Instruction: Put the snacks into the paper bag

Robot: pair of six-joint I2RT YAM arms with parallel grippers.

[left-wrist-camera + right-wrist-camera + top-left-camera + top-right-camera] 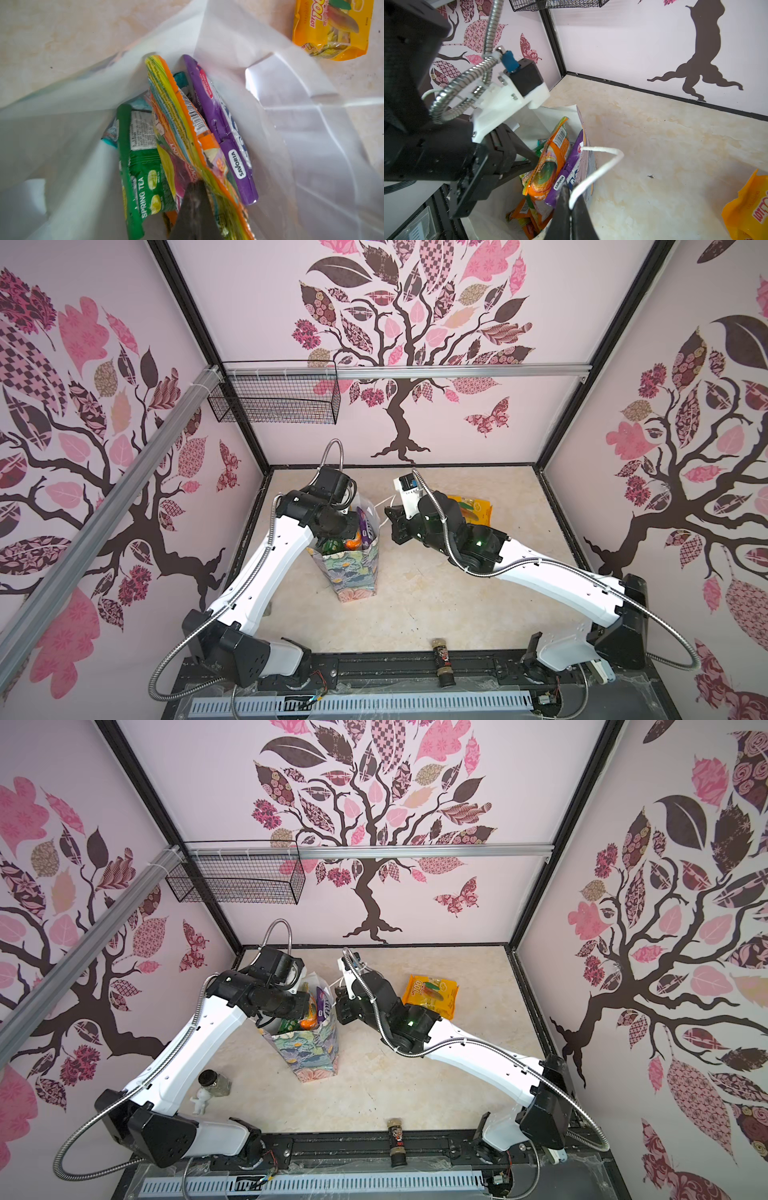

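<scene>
Upright floral paper bag [353, 572] holds glossy green, orange, purple snacks [187, 135]

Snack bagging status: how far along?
Done: green packet, purple packet and others stand in the paper bag. In hand: right gripper pinches the bag's cord handle; left gripper is shut inside the bag at the orange packet, grip unclear. Remaining: yellow packet on the table.

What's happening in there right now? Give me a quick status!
Left gripper shut on orange packet inside paper bag. Right gripper shut on cord handle. Yellow packet lies loose on table.
</scene>
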